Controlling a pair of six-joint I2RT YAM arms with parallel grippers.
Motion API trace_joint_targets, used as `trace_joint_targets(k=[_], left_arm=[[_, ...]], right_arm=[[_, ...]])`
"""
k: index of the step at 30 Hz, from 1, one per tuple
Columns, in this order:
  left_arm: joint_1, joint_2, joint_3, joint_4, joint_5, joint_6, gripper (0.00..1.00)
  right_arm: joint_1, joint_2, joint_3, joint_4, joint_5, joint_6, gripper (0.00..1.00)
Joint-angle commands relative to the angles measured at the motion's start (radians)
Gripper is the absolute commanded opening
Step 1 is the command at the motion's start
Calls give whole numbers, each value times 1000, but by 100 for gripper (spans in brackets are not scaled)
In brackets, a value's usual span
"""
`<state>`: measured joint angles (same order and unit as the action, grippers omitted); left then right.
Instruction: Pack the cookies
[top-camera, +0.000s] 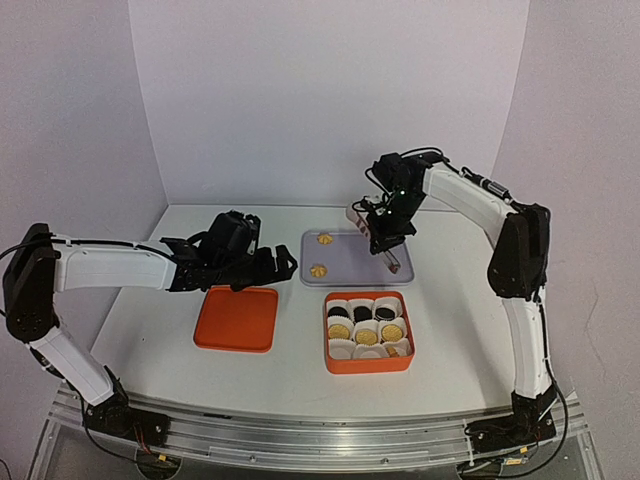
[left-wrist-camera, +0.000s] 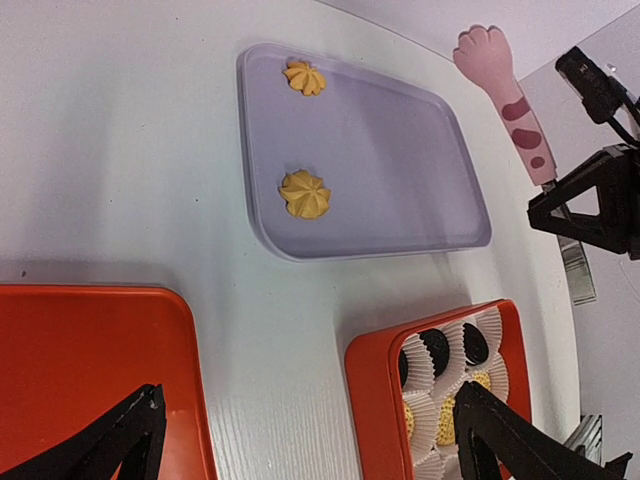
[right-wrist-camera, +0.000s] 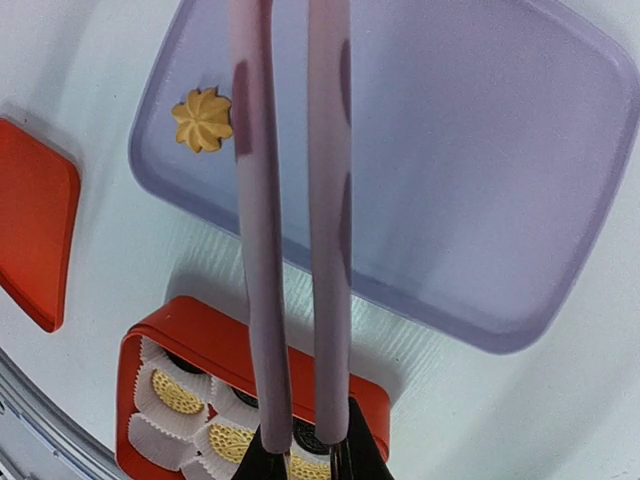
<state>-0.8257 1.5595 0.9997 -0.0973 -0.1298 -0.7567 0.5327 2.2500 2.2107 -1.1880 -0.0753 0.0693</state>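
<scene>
White table (top-camera: 450, 330). Lilac tray (top-camera: 350, 255) ahead of right gripper (top-camera: 385, 235), fingers pinching pink tongs (right-wrist-camera: 262, 250). Left gripper (top-camera: 268, 272) spread wide above orange lid (top-camera: 236, 318). Orange box (top-camera: 368, 366) below right fingers, paper cups (top-camera: 341, 348) part filled. Cookies (left-wrist-camera: 304, 194): two flower-shaped loose on tray, one beside tong arm; others in box. Likely light, brittle; nip gently across ridged edges. No legible writing.

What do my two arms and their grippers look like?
Both arms have white link shells with black joints: left arm, right arm. Thin black cables run along them. The left gripper and right gripper are black with angular, triangular fingers.
</scene>
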Motion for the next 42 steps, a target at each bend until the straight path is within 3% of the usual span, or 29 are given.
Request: trace_joint_targets(k=[1, 5, 13, 23, 34, 42], left_arm=[[2, 26, 30, 56, 11, 12, 100], [2, 40, 61, 46, 14, 28, 100], [3, 51, 75, 24, 14, 26, 100], [3, 25, 47, 21, 0, 10, 100], [3, -3, 13, 24, -6, -3, 100], [2, -45, -30, 43, -1, -21, 100]], right_arm=[[4, 125, 146, 36, -129, 48, 10], [6, 273, 329, 59, -266, 147, 7], [6, 451, 456, 241, -385, 434, 0], [-8, 530, 448, 352, -450, 612, 0], [-55, 414, 244, 346, -576, 702, 0], [-73, 252, 86, 168, -512, 565, 0]])
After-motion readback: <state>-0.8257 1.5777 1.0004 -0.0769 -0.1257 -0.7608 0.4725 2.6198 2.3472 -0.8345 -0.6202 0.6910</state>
